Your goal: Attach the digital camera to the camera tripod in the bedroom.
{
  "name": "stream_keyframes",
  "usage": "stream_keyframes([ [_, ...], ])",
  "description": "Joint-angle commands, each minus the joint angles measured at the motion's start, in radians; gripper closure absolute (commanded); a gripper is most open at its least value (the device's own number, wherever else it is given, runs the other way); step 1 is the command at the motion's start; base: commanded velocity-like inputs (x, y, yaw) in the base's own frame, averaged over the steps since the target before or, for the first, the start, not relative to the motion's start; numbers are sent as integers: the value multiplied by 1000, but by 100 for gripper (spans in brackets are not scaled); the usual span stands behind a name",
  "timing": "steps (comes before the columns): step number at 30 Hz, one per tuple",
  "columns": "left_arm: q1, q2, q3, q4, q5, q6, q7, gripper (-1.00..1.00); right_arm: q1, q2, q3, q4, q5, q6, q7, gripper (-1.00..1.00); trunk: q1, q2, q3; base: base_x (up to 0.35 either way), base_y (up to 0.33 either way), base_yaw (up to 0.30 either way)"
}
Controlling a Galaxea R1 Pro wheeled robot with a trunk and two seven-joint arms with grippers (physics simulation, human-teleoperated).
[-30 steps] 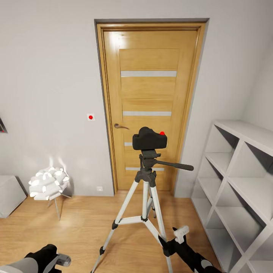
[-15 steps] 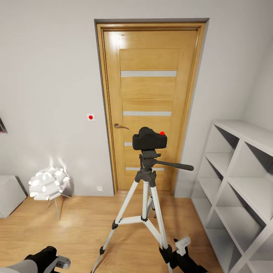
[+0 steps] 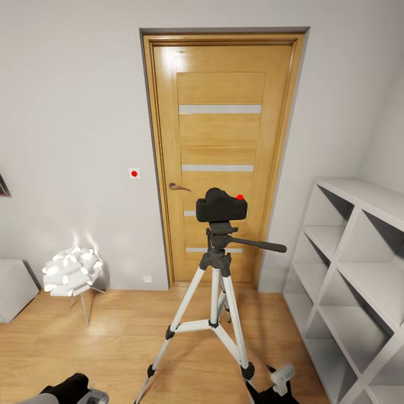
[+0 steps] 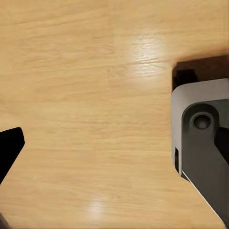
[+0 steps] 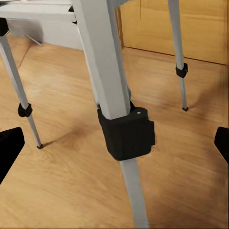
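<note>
Matte-black boxy digital camera (image 3: 221, 206) tops silver-legged camera tripod (image 3: 216, 292).

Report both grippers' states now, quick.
Left gripper: open, holding nothing, over bare wood floor.
Right gripper: open, holding nothing, fingertips either side of a camera tripod leg.

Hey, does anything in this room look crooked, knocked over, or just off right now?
Nothing stands out. The digital camera sits level on the head of the camera tripod, whose three legs are spread on the wood floor. The door is shut, and the white shelving stands upright.
</note>
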Motion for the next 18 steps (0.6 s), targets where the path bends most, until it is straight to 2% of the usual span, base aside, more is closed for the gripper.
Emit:
stream_keyframes([
  [1,2,0,-9,-1,4,5,-6,-100,2,-6,1,5,7,-8,-6,-100,1,-2,-2,0,0,0],
  [2,2,0,-9,-1,4,5,-6,-100,2,-6,1,5,7,-8,-6,-100,1,-2,-2,0,0,0],
  [4,19,-3,-9,-1,3,5,-6,-100,29,-27,1,9,7,-10,-28,-100,1,-2,-2,0,0,0],
  [7,42,-7,-9,-1,2,5,-6,-100,63,-40,1,10,7,-10,-56,-100,1,-2,-2,0,0,0],
  [12,86,-16,-9,-1,2,5,-7,-100,123,-66,1,11,7,-7,-135,-100,1,-2,-2,0,0,0],
  [13,86,-16,-9,-1,2,5,-7,-100,123,-66,1,11,7,-7,-135,-100,1,-2,-2,0,0,0],
  [18,121,-25,-9,-1,2,5,-7,-100,185,-78,1,12,7,12,-225,-100,1,-2,-2,0,0,0],
])
